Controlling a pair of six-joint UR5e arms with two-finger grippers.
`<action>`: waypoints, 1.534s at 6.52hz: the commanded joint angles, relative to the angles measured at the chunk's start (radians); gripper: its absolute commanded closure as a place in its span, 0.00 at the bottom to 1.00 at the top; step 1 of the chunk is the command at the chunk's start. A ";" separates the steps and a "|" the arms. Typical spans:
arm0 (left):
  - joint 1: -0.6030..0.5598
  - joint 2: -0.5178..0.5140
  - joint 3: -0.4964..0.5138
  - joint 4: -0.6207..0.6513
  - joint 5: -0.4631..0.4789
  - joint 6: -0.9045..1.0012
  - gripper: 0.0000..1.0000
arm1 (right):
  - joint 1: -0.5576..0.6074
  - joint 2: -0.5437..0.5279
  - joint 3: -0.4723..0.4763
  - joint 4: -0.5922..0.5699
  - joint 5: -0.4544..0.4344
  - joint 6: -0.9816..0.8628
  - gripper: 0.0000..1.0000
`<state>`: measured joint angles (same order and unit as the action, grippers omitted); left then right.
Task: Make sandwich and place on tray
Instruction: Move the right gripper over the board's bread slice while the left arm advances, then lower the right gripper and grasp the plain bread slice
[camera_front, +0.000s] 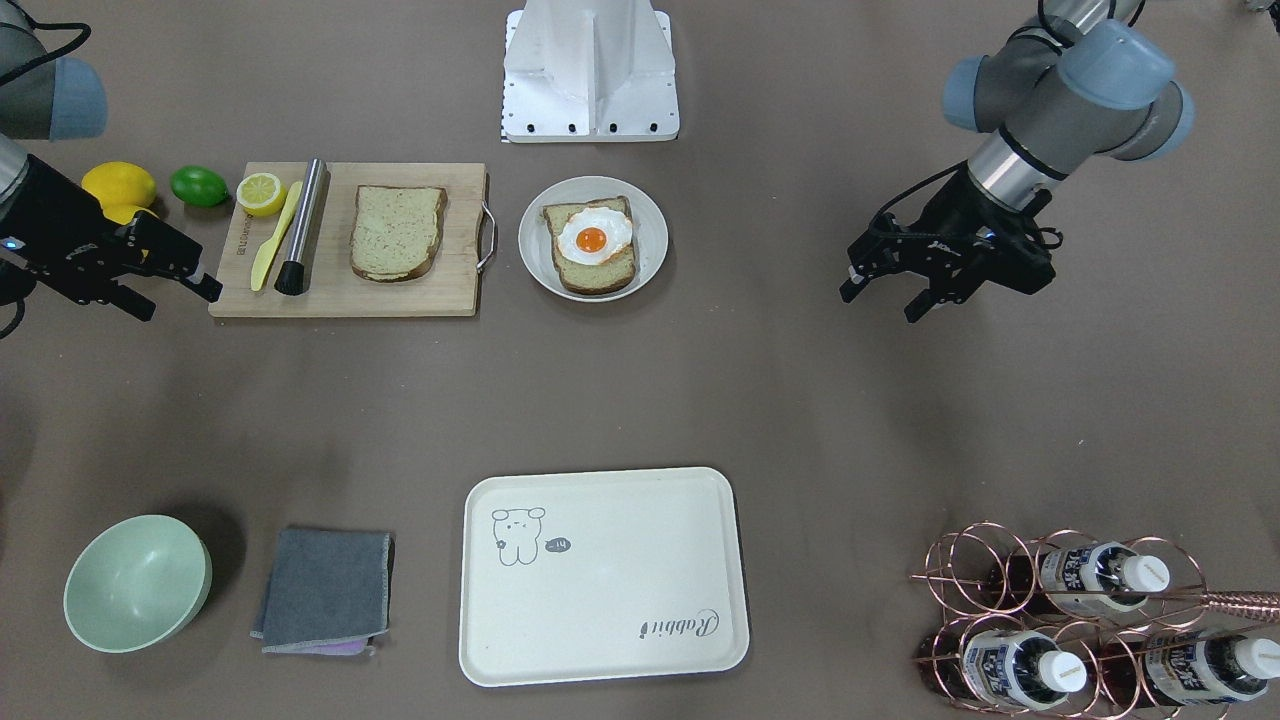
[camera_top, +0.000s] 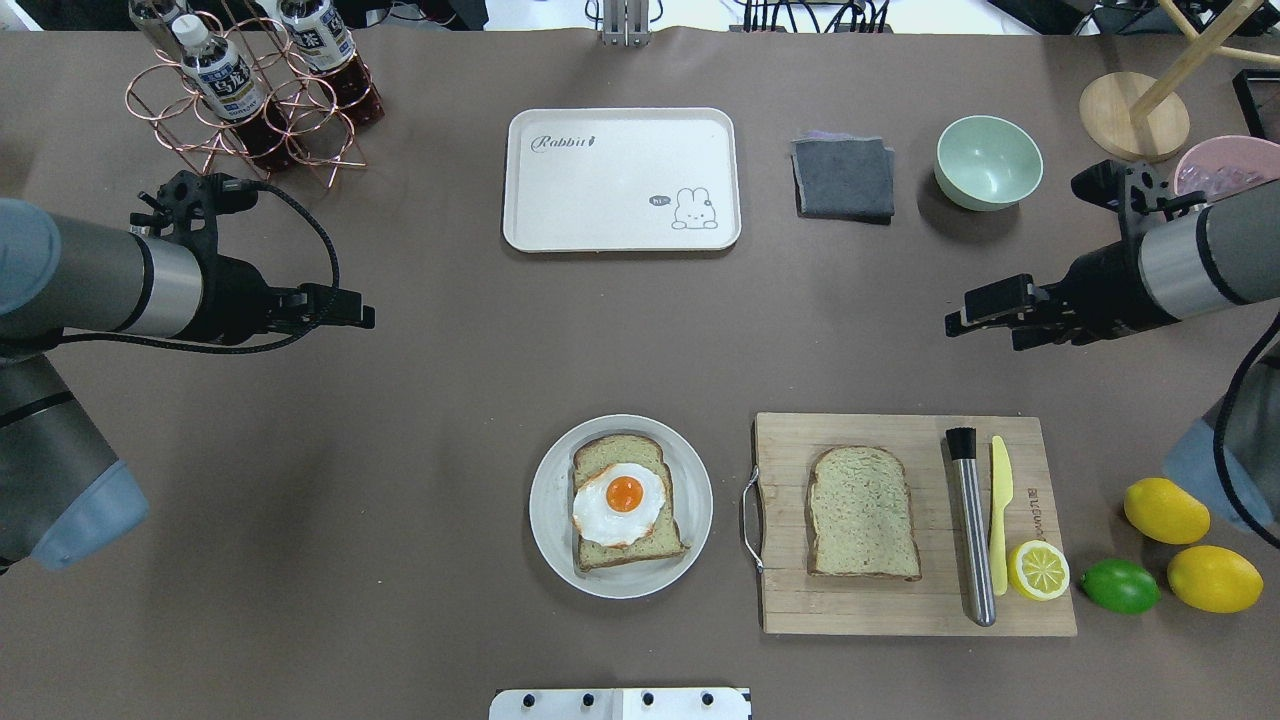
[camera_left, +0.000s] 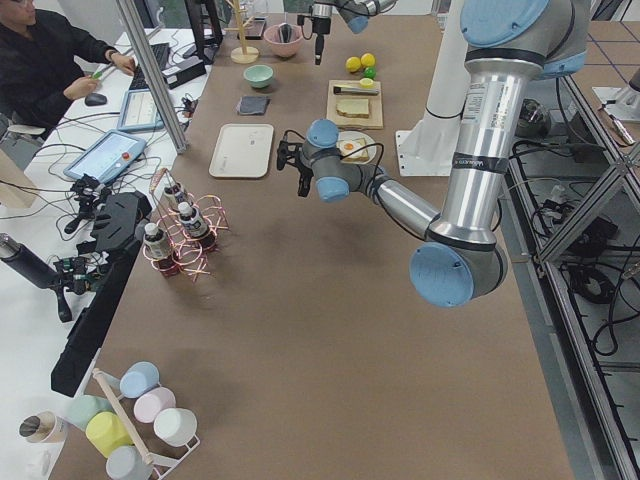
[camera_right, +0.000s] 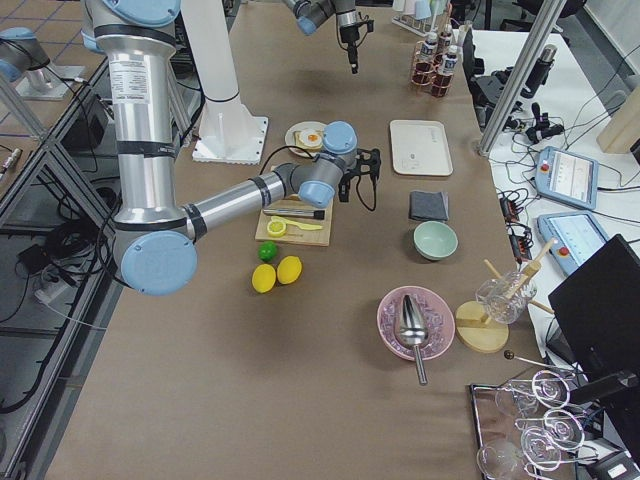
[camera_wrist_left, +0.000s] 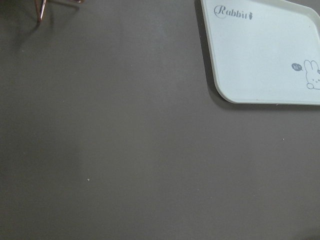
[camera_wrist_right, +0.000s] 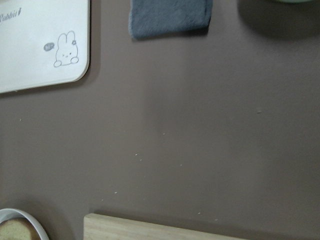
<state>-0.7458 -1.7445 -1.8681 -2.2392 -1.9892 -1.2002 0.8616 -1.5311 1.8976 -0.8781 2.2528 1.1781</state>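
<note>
Sandwich (camera_top: 612, 455) lies in parts. Well left of the plate (camera_top: 548, 505) hovers the left gripper (camera_top: 362, 318), jaws apart. On the plate, a bread slice (camera_top: 645, 548) sits under the egg (camera_top: 622, 495), and the tray (camera_top: 620, 180) lies beyond. Just right of the plate, the cutting board (camera_top: 785, 600) carries the second slice (camera_top: 862, 512) beside a steel muddler (camera_top: 972, 530). Farther right is the right gripper (camera_top: 955, 322), jaws apart.

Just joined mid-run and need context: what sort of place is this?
Most likely a robotics lab, not a kitchen: a person sits at a side desk with a control tablet, and an aluminium post stands at the edge of the table.

A robotics lab: control tablets (camera_left: 108, 156), cables (camera_right: 55, 245), aluminium framing (camera_left: 152, 75).
</note>
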 joint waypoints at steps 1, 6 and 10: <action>0.013 -0.003 -0.017 0.027 0.007 -0.002 0.02 | -0.167 -0.004 0.028 0.001 -0.132 0.015 0.01; 0.013 -0.001 -0.017 0.027 0.015 -0.002 0.02 | -0.317 -0.090 0.091 0.004 -0.231 0.021 0.21; 0.013 -0.001 -0.017 0.026 0.015 -0.002 0.02 | -0.384 -0.090 0.074 0.004 -0.305 0.026 0.28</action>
<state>-0.7325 -1.7457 -1.8854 -2.2135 -1.9743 -1.2026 0.4873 -1.6208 1.9735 -0.8744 1.9583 1.2019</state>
